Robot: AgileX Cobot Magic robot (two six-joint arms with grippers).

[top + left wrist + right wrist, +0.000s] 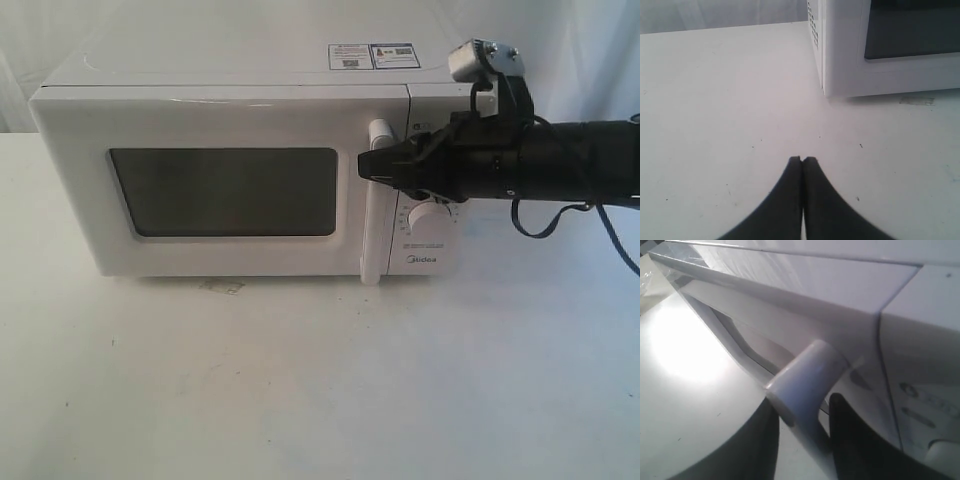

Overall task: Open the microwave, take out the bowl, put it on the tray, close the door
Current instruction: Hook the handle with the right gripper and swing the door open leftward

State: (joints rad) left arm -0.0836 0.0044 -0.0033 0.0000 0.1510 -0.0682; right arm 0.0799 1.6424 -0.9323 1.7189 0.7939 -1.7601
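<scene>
Microwave (240, 110): boxy white Midea countertop oven, sitting toward 12 o'clock on the white tabletop (300, 390).
Door (225, 125): wide white front panel with a dark window, flush against the oven, closed.
Handle (376, 245): vertical white bar at the door's 3 o'clock edge.
Right gripper (365, 166): black, reaching in from 3 o'clock, with its fingers (860, 450) either side of the bar. Pinching or loose? I can't tell.
Left gripper (802, 160): black, tips clenched together, low over the tabletop off the oven's 9 o'clock corner.

Bare robot test bench, looking like a lab
A microwave (230, 120) is sitting on a plain white table (300, 380) (scuffed, speckled), with white drapery (600, 60) hanging behind.
</scene>
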